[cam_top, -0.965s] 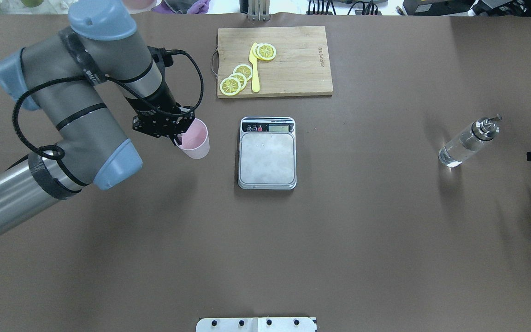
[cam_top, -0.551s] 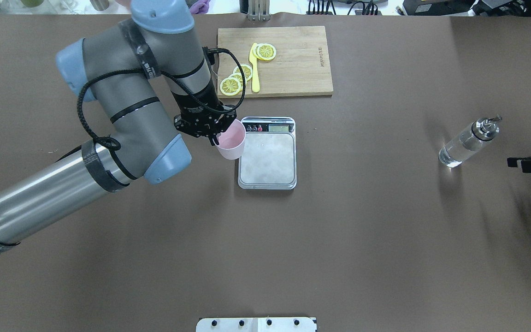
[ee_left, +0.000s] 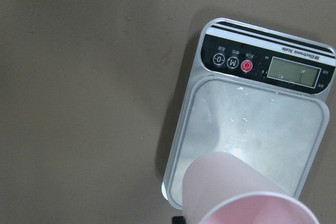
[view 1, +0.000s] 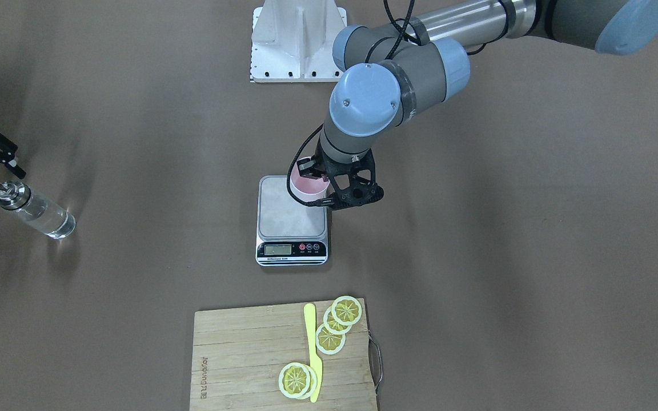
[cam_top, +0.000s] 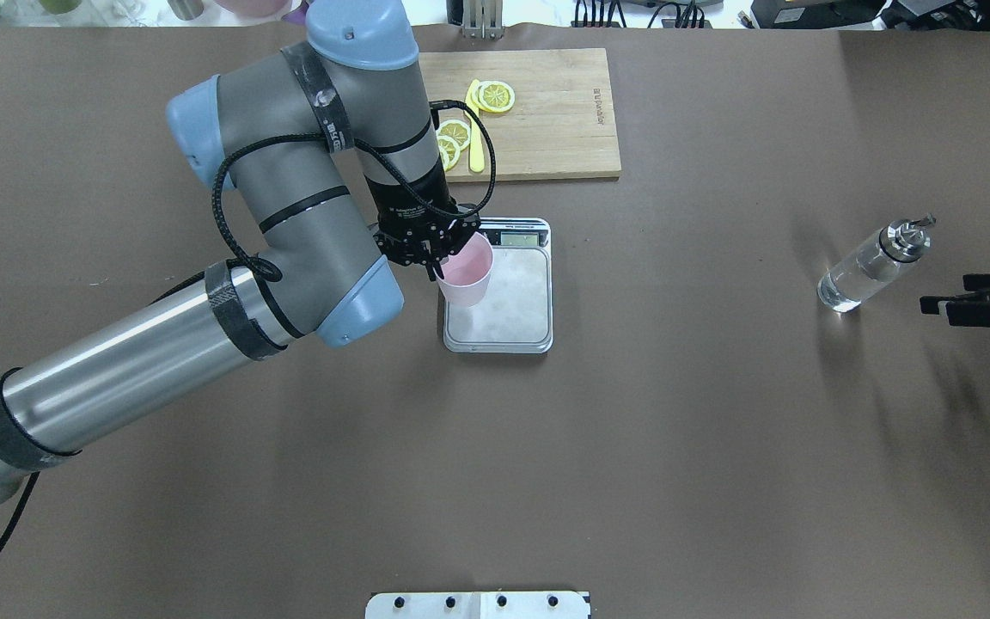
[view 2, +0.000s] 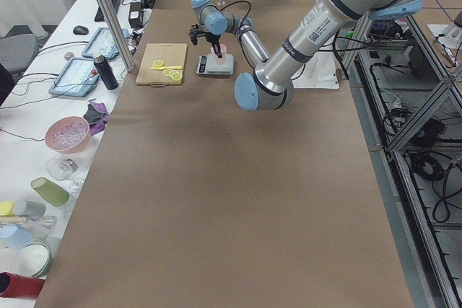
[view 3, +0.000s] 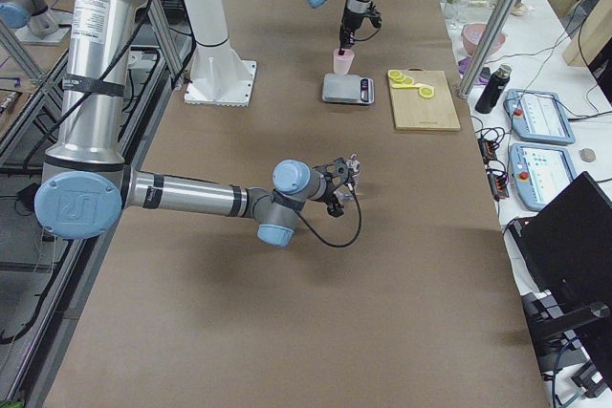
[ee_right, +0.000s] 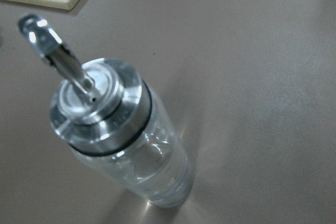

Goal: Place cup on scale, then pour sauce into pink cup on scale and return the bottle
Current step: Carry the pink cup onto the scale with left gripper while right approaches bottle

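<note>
Over the left edge of the scale (cam_top: 505, 311), we clamp the pink cup (cam_top: 466, 275) by its rim in our left gripper (cam_top: 435, 260); our right gripper (cam_top: 959, 296), fingers apart, hovers beside the standing bottle (cam_top: 869, 268).

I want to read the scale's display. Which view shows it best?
Left wrist-mounted: the display of the scale is large, near and unobstructed. Front-facing and overhead show it small; the side views, tiny; right wrist, none.

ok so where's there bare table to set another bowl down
Widest bare table lies toward the table's two ends, out past the arms. The strip between scale and bottle is also free. Crowded: the left gripper holding the cup at the scale, cutting board just behind, right gripper beside the bottle.
</note>
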Controlling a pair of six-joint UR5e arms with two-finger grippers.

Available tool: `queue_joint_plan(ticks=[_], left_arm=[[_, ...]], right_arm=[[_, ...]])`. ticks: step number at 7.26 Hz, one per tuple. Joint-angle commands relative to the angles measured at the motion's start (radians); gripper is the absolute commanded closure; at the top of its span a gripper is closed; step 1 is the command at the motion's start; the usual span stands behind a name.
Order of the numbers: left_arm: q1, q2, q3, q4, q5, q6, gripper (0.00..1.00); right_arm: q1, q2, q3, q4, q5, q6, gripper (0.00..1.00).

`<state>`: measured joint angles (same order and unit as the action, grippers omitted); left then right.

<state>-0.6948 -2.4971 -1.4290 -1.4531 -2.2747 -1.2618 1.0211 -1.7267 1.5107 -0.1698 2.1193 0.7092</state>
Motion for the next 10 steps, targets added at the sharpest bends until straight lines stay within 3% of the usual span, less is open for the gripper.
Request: queue_joint_plan(ticks=[1,6,7,8,9,10], left_arm=[[0.009,-0.005,0.019,-0.023,0.003,-0.013,1.00],[0.026,0.006,0.055,-0.084,0.007,-0.021,1.00],[0.026,0.017,0.055,-0.114,0.007,-0.022,0.64],[0.026,0.018,0.053,-0.118,0.007,-0.022,0.12],[0.026,0.018,0.050,-0.118,0.007,-0.028,0.02],[0.025,0.018,0.045,-0.116,0.007,-0.028,0.02]], right_arm=[[-0.027,0.047,-0.050,0.056,-0.042,0.001,0.00],[-0.050,0.071,-0.063,0.081,-0.055,0.001,0.00],[-0.053,0.076,-0.063,0.081,-0.062,0.003,0.00],[-0.055,0.076,-0.063,0.082,-0.071,0.001,0.00],[-0.059,0.079,-0.063,0.082,-0.084,0.001,0.00],[-0.062,0.081,-0.070,0.102,-0.103,0.001,0.00]])
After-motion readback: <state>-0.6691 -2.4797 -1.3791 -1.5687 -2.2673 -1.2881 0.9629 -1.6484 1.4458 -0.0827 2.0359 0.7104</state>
